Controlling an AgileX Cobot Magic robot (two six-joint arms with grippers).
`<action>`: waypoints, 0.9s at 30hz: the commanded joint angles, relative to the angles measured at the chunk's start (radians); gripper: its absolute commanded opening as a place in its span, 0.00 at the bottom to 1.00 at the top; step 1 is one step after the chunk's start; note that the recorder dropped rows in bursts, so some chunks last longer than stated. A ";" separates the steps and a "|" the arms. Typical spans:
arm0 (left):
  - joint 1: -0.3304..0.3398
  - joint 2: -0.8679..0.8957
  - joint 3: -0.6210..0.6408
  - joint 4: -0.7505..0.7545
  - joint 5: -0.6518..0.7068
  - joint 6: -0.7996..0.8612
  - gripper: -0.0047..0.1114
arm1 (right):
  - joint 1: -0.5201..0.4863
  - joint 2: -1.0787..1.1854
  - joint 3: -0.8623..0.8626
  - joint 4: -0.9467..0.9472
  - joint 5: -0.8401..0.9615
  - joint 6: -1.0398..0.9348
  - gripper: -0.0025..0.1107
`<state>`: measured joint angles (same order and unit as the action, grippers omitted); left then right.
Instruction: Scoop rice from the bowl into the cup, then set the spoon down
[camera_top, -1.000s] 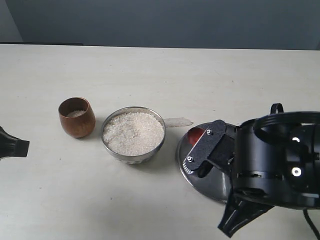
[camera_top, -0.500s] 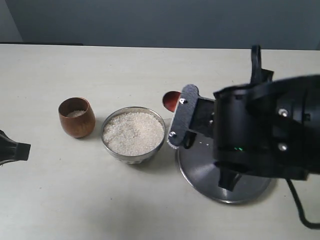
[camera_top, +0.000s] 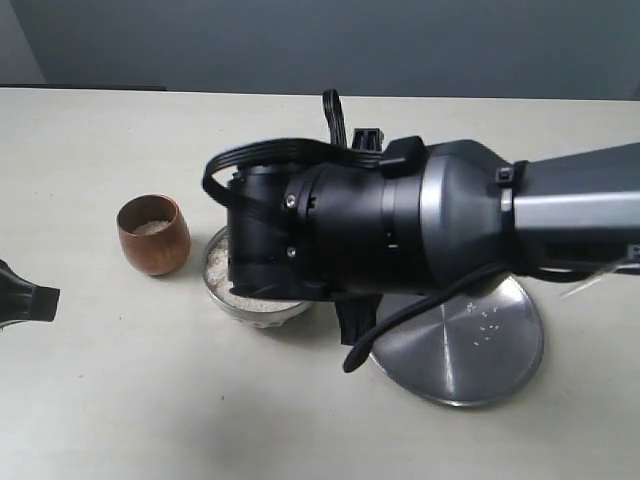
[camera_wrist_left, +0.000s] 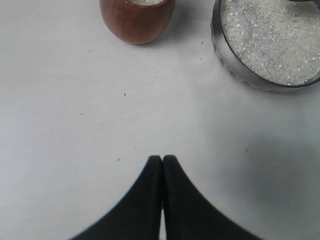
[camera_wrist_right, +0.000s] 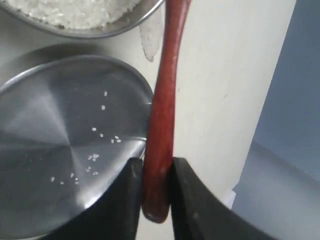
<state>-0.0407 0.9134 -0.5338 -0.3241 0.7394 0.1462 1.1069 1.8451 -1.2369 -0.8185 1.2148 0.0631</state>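
The right gripper (camera_wrist_right: 155, 164) is closed partway on the far end of the spoon (camera_wrist_right: 162, 100)'s handle, pinching it between both jaws. From there the handle's long axis runs straight away from the gripper, along the edge of the plate (camera_wrist_right: 50, 125) and across the rim of the bowl (camera_wrist_right: 107, 27). Its scooping end is out of the wrist view and hidden under the arm in the exterior view, so I cannot tell whether it is in the rice (camera_wrist_left: 270, 35) or above it.

The right arm reaches across the middle of the desk (camera_top: 120, 400) and covers most of the bowl. The cup (camera_top: 153, 234) stands upright just left of the bowl, close but apart from it, with a little rice showing inside. So the loaded spoon would have to travel left over the bowl's rim. That is a short carry, but the cup's mouth is narrow.

The left gripper (camera_wrist_left: 162, 165) is nearer the cup, yet hangs at the near left with its jaws pressed together and empty. Open desk lies near and far of the cup. The plate sits right of the bowl, bare but for a few stray grains.
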 joint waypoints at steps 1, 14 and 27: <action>-0.002 0.000 0.007 0.002 -0.029 0.004 0.04 | 0.000 -0.004 -0.010 -0.063 0.006 -0.015 0.02; -0.002 0.000 0.007 0.016 0.022 0.014 0.04 | -0.605 -0.275 0.240 0.506 -0.159 0.196 0.02; -0.002 0.000 0.007 0.016 0.007 0.016 0.04 | -0.928 -0.285 0.587 0.546 -0.605 0.157 0.02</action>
<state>-0.0407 0.9134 -0.5338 -0.3141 0.7631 0.1576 0.2084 1.5617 -0.6779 -0.2625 0.6581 0.2268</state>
